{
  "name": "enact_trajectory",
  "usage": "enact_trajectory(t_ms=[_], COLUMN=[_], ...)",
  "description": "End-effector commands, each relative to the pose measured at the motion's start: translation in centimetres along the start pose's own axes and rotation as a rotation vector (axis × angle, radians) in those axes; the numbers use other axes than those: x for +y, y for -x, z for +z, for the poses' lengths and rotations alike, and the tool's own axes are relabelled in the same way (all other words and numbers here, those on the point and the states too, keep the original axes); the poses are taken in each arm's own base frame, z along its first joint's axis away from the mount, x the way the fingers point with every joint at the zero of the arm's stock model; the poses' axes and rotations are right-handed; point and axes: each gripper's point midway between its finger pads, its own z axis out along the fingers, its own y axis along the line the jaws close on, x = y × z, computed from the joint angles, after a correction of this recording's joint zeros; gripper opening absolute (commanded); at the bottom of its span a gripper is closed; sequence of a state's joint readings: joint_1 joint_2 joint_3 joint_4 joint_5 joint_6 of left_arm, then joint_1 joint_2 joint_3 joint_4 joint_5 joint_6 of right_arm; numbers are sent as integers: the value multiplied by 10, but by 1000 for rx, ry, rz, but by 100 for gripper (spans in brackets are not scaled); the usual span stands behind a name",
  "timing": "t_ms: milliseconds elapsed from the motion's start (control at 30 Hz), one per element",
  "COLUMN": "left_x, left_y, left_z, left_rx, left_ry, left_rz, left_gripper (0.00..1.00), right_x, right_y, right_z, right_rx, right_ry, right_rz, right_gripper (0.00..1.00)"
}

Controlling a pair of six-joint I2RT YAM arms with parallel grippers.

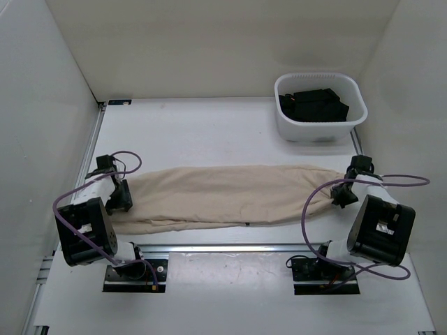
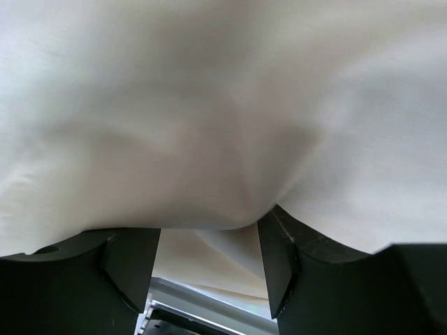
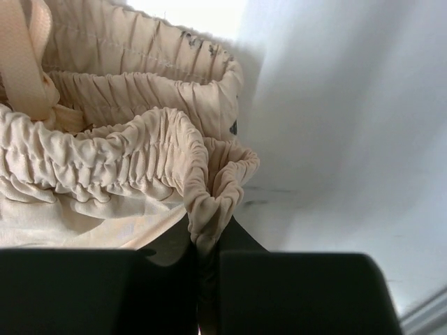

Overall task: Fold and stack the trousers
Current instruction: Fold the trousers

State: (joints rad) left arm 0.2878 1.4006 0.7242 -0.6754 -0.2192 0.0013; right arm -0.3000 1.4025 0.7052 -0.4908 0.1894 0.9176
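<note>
Right gripper [image 3: 206, 241] pinches the trousers' [image 1: 223, 195] waistband [image 3: 126, 139]; left gripper [image 2: 209, 237] gapes around their other end. Grasping stage: left should close next.

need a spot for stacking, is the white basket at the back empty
No, the white basket has black garments lying inside it in the top view.

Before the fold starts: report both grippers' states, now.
Left gripper: open, trousers cloth bulging between its jaws, not clamped.
Right gripper: shut on the trousers' waistband.
</note>
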Motion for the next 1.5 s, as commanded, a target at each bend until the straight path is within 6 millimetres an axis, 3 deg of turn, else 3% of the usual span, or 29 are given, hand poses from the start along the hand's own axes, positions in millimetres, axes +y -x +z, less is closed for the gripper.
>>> enact_trajectory(t_ms=[0,100,233,267,300,367,400,467,500,567,600,633,667,700,733,767,800,833,900,967,1033,1233,1267,1300,1333,1367,1433,1467], left_x=[-9,-18,-29,-34,-34,-39,-41,-42,-44,-47,-49,-50,-50,-51,-51,-51,-50,-52,-52,-52,-52,-53,-53,-52,-52,-52,-52,-50], left_y=[14,19,19,17,15,11,9,9,7,5,5,3,3,6,8,8,8,8,8,7,7,12,12,16,16,16,16,17], left_z=[-13,-15,-16,-14,-12,-7,-5,-2,0,1,1,3,3,3,3,3,3,3,3,4,4,5,5,4,4,4,4,2], left_rx=[-41,-41,-34,-26,-14,14,23,32,42,48,46,56,57,54,45,45,44,42,42,50,50,50,50,41,40,40,40,30], left_ry=[-38,-41,-44,-48,-39,-40,-41,-41,-42,-43,-45,-44,-44,-37,-38,-38,-29,-31,-31,-30,-30,-30,-30,-22,-22,-22,-22,-12], left_rz=[18,59,110,132,144,165,176,178,190,204,212,215,215,224,222,222,222,231,231,233,233,233,233,231,231,231,231,229], left_gripper=[67,67,69,69,69,69,69,69,69,69,69,69,69,69,69,69,69,69,69,69,69,69,69,69,69,69,69,69], right_x=[-25,-24,-14,-2,8,20,48,71,93,117,132,139,161,165,169,173,189,192,191,196,191,179,174,169,162,163,160,160], right_y=[17,20,35,50,46,64,52,36,8,-31,-79,-111,-137,-186,-221,-247,-287,-320,-369,-413,-429,-458,-481,-493,-503,-505,-504,-497], right_z=[-6,-7,-30,-50,-64,-95,-125,-153,-176,-197,-210,-200,-219,-231,-212,-214,-246,-226,-225,-236,-220,-201,-199,-197,-200,-212,-235,-266], right_rx=[-43,-43,-113,-188,-221,-381,-434,-534,-625,-676,-671,-677,-699,-702,-731,-730,-708,-720,-720,-630,-584,-494,-383,-324,-289,-269,-307,-316], right_ry=[-70,-61,-25,10,16,-28,20,37,86,125,223,194,269,339,282,296,407,374,413,540,545,570,634,662,695,737,796,868], right_rz=[-23,-44,-75,-112,-192,-293,-399,-499,-618,-729,-802,-896,-906,-1004,-1111,-1147,-1140,-1208,-1308,-1325,-1397,-1544,-1596,-1653,-1754,-1769,-1822,-1807], right_gripper=[0,0,0,0,0,0,0,0,0,0,0,0,0,0,0,0,0,0,0,0,0,0,6,20,59,73,86,89])
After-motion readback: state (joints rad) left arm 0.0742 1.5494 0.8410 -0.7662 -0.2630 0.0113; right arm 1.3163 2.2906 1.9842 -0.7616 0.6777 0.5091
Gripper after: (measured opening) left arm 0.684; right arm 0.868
